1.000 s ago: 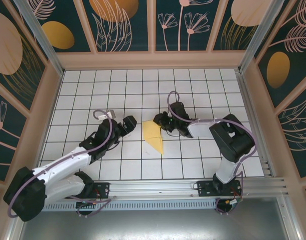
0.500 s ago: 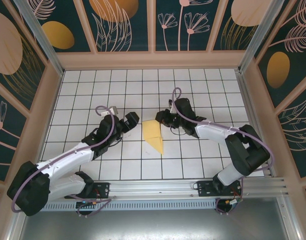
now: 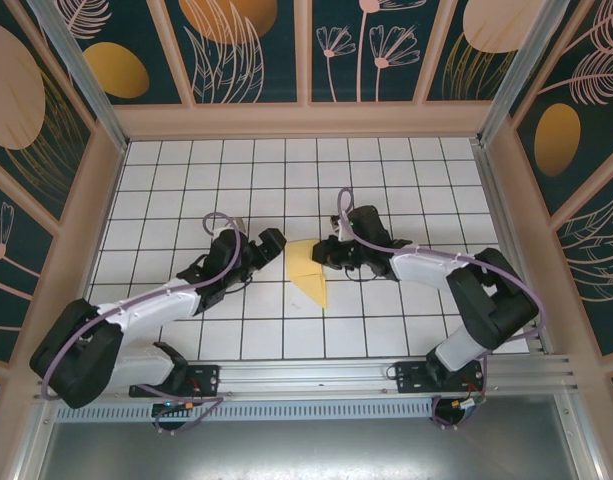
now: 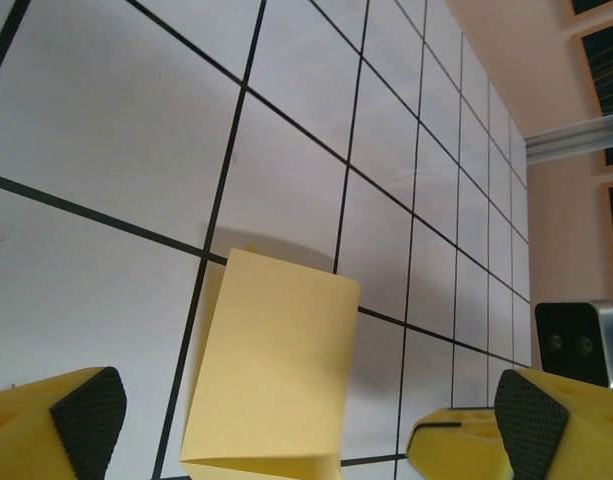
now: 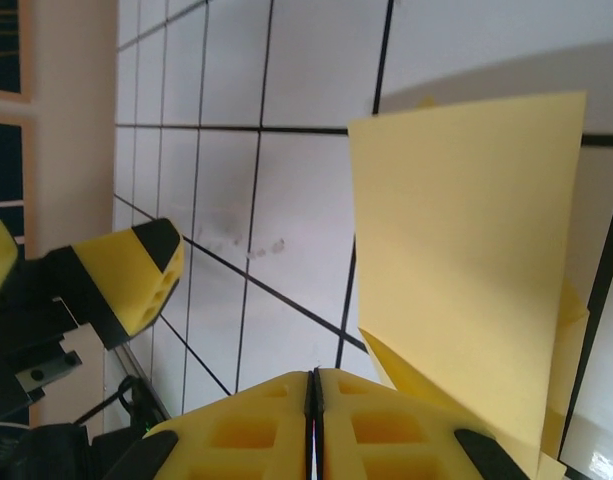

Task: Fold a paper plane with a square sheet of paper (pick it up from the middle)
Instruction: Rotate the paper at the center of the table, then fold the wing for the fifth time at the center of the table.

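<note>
For pickup, the creased square sheet of paper (image 4: 276, 370) is framed between the left gripper's (image 4: 308, 425) spread fingers, with the right gripper's (image 5: 314, 392) pressed together alongside.

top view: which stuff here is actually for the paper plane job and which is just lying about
For the job: folded yellow paper; left gripper, open; right gripper, shut.
Just surroundings: grid table; patterned walls; metal rail at the near edge.
</note>
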Tool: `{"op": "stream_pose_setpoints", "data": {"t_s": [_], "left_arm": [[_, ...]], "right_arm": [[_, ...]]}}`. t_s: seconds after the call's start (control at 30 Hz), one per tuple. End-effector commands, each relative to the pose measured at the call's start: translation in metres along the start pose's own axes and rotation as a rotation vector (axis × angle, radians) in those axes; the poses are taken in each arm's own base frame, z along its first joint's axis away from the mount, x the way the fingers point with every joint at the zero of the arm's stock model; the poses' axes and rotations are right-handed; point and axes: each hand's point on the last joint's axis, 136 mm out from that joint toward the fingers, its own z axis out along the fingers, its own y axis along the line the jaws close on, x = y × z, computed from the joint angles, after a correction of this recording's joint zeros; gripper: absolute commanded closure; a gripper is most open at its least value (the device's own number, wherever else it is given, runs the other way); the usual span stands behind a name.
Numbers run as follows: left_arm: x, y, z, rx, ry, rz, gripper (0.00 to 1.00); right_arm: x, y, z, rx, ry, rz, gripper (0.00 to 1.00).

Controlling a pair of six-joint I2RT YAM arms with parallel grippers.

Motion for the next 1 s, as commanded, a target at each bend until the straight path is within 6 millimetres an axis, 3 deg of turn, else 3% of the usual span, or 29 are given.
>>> {"op": "stream_pose_setpoints", "data": {"t_s": [0.0, 0.3, 0.6, 0.97], "left_arm": [[-0.007, -0.016, 0.004, 0.047, -0.007, -0.006, 0.05], [-0.011, -0.009, 0.005, 0.013, -0.034, 0.011, 0.04], [-0.006, -0.007, 0.005, 0.007, -0.003, 0.011, 0.04], [-0.001, -0.004, 0.010, 0.001, 0.020, 0.013, 0.05]], "right_arm": [[0.011, 0.001, 0.006, -0.014, 0.063, -0.033, 0.88], [0.008, 0.016, 0.007, -0.036, 0.043, -0.077, 0.88], [0.011, 0.000, 0.005, 0.031, 0.034, -0.054, 0.89], [0.015, -0.001, 0.006, 0.023, 0.051, -0.049, 0.89]]}}
